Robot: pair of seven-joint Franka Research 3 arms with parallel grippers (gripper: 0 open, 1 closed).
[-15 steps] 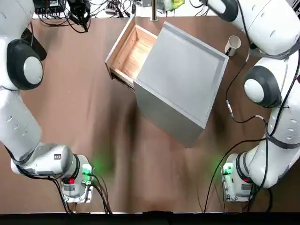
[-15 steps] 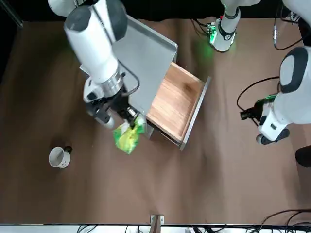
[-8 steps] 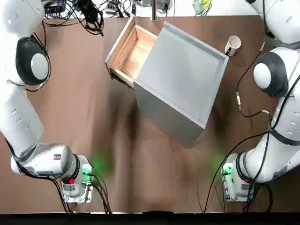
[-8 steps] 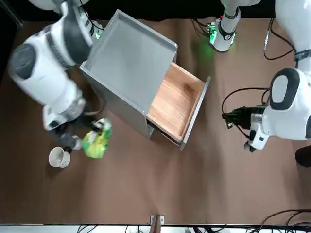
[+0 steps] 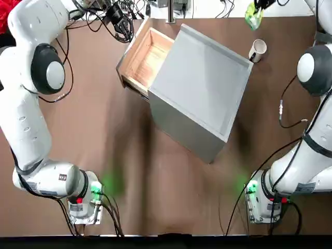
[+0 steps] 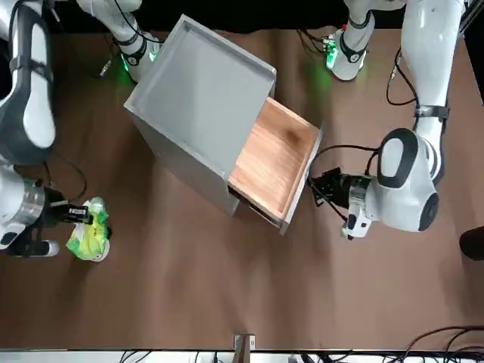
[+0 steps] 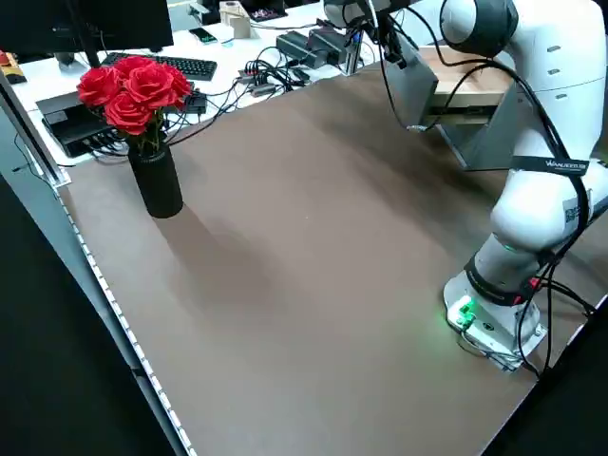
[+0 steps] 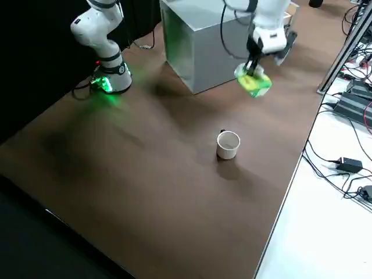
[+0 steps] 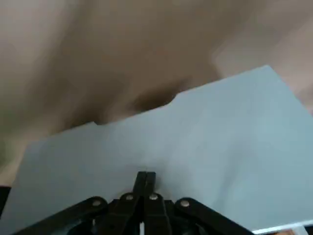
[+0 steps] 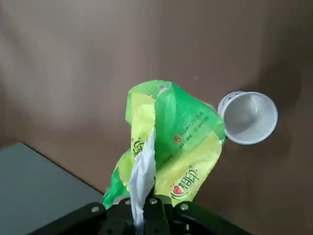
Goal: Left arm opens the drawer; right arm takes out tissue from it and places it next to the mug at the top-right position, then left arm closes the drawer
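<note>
Top view: tissue carried out to the mug, drawer open.
You see the tissue point(image 5: 253, 16) hanging at the table's far edge, just beside the mug point(image 5: 257, 50); half a second ago it was farther from the mug, so the right arm has nearly finished its carry. The drawer point(image 5: 143, 56) stands pulled out of the grey cabinet point(image 5: 199, 91), and the left gripper point(image 5: 120, 25) has moved in close to its front.
Front view: the right gripper point(image 6: 78, 215) holds the packet right over the mug, which it hides; the left arm point(image 6: 401, 185) sits just beside the drawer front.
Right side view: the packet hangs in the air, well above the table point(image 8: 145, 168).
Right wrist view: the fingers pinch the tissue, mug close behind.
Left wrist view: the fingers are pressed together, empty, facing the grey front.
Next you push the drawer shut.
</note>
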